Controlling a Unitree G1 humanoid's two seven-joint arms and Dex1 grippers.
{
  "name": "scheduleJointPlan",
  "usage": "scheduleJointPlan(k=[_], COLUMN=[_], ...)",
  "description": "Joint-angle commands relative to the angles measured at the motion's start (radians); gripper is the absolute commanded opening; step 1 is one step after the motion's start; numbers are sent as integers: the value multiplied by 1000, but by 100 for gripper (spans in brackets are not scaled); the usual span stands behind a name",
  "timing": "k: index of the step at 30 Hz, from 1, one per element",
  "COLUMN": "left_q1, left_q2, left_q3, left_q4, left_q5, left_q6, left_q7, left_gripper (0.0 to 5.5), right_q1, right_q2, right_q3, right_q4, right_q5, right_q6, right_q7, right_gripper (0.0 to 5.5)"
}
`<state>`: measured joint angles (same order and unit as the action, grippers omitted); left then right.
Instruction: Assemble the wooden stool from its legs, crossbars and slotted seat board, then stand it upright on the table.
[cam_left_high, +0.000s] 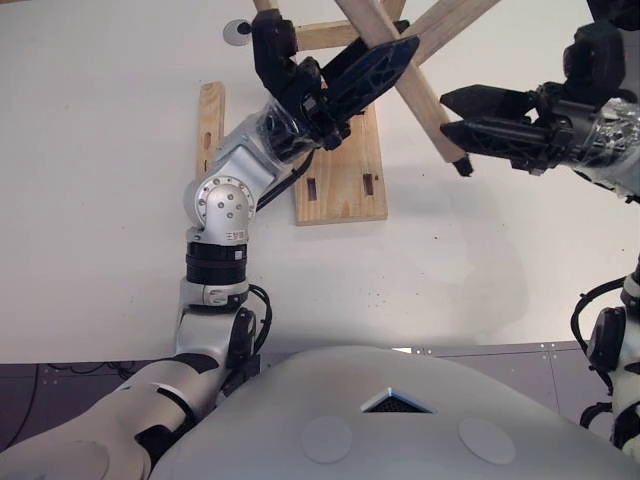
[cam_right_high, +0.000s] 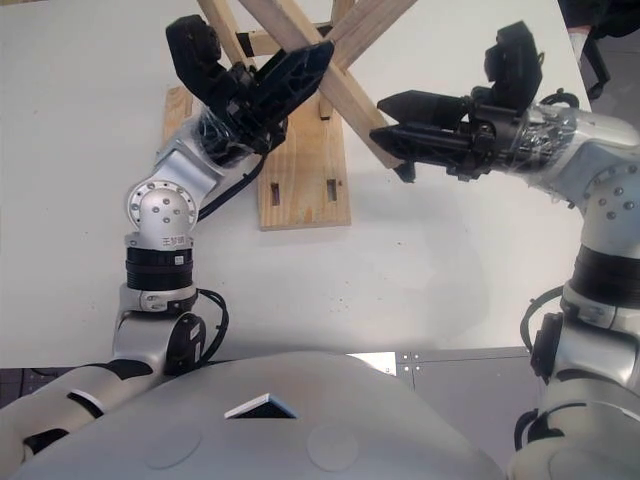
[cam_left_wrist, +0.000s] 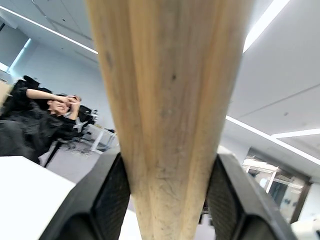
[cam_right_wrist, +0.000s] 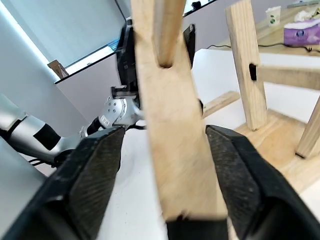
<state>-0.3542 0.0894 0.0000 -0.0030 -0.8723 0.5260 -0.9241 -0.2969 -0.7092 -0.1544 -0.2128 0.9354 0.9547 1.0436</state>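
I judge the stool about half built: legs and crossbars are joined into a frame, but it sits askew over the board, though two legs already stand upright on it. On the worktop (cam_left_high: 100, 220), one loose slat (cam_left_high: 210, 125) lies flat at nine o'clock of the single seat board (cam_left_high: 340, 185), just beside it. My left pincer (cam_left_high: 337, 32) is clamped on a leg (cam_left_wrist: 170, 100) above the board's twelve o'clock end. There I count at least three legs crossing and one crossbar (cam_left_high: 320, 36); more may be hidden. At three o'clock, my right pincer (cam_left_high: 448, 112) straddles the free end of the slanting leg (cam_left_high: 420, 95), fingers spread, not squeezing. Left to do: seat the other legs, fit the slat, turn the stool over.
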Motion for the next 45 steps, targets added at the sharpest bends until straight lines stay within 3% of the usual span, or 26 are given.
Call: scheduleJointPlan(k=[1, 7, 13, 22, 33, 45], left_q1=[-6, 44, 75, 90, 108, 142], left_q2=[115, 286, 364, 390, 464, 443], left_q3=[47, 102, 75, 52, 82, -3], left_q4=[33, 24, 70, 176, 55, 97], left_q5=[46, 105, 202, 302, 261, 333], left_q6=[-26, -88, -169, -271, -209, -307], left_q7=[-72, -210, -293, -344, -363, -372], left_gripper=[202, 202, 202, 201, 201, 201], right_q1=[77, 196, 248, 272, 285, 271], right_q2=[21, 30, 65, 74, 95, 97], right_q3=[-3, 4, 15, 22, 23, 51], right_q4=[-33, -7, 9, 12, 16, 44], right_q5=[-45, -127, -168, -174, -172, -193], right_q6=[-78, -177, -232, -241, -254, -280], right_q7=[-15, -20, -45, -59, -86, -89], right_gripper=[331, 331, 331, 331, 331, 331])
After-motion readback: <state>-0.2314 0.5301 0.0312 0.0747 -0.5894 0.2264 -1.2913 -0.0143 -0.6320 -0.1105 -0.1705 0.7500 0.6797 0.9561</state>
